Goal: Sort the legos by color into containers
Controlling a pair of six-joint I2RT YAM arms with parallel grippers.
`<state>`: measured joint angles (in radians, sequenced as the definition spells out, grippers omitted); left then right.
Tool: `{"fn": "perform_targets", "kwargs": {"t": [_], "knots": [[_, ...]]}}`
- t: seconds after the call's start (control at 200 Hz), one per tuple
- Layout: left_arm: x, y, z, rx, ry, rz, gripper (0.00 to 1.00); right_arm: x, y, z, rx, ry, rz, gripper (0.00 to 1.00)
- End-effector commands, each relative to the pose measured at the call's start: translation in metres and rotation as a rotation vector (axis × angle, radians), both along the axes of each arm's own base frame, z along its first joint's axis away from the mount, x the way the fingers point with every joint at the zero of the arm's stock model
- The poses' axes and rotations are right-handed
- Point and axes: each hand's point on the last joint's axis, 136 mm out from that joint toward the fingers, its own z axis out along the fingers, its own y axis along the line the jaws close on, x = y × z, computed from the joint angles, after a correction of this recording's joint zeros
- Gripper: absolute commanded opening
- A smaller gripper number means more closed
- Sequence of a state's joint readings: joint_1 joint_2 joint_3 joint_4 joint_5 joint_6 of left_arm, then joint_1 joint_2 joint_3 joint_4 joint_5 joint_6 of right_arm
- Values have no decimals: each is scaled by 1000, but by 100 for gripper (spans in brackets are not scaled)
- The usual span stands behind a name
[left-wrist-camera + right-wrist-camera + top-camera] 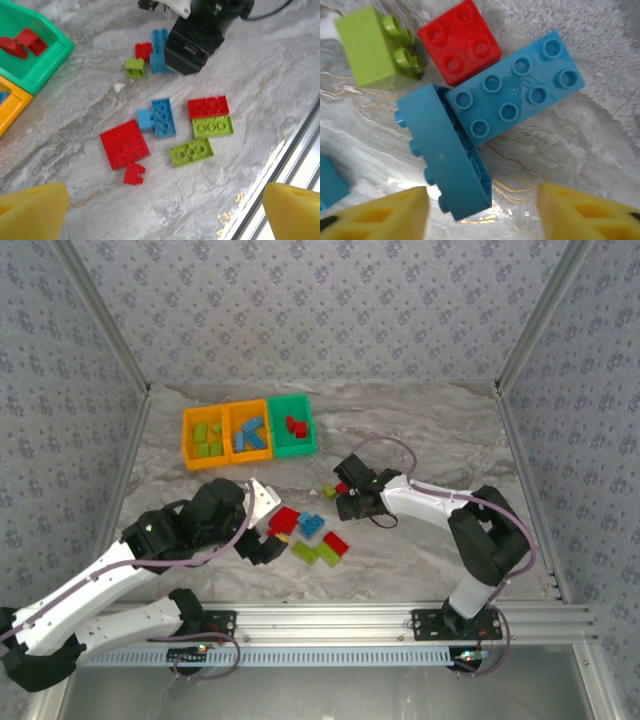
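Near the middle of the surface [430, 440], loose legos [312, 525] lie between the arms. Containers [227, 430] sit back-left, holding green, blue and red legos, left to right. Left gripper [165, 212] hovers above the red/blue/green pile, fingers wide apart, empty. Right gripper [482, 215] is low over a tipped blue brick [445, 160], fingers apart either side of its end, not touching.

Left arm high, right arm low — left fingers [31, 211] spread wide, right fingers [380, 216] apart.
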<state>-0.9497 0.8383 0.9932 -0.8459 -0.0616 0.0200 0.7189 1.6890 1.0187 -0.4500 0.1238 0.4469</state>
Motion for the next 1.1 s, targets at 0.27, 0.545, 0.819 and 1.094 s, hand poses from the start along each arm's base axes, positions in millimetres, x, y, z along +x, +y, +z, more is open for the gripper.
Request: {"fn": "perform_targets", "kwargs": {"t": [0.27, 0.545, 0.819, 1.094], "knots": [[1, 10, 3, -24, -104, -11, 99, -2, 22, -2, 14, -27, 55, 30], [5, 16, 2, -25, -132, 18, 99, -1, 21, 16, -81, -105, 93, 67], [9, 17, -8, 8, -101, 36, 99, 8, 29, -18, -147, 15, 286, 79], [11, 18, -8, 1, -104, 44, 99, 16, 40, -29, -98, 47, 300, 56]]}}
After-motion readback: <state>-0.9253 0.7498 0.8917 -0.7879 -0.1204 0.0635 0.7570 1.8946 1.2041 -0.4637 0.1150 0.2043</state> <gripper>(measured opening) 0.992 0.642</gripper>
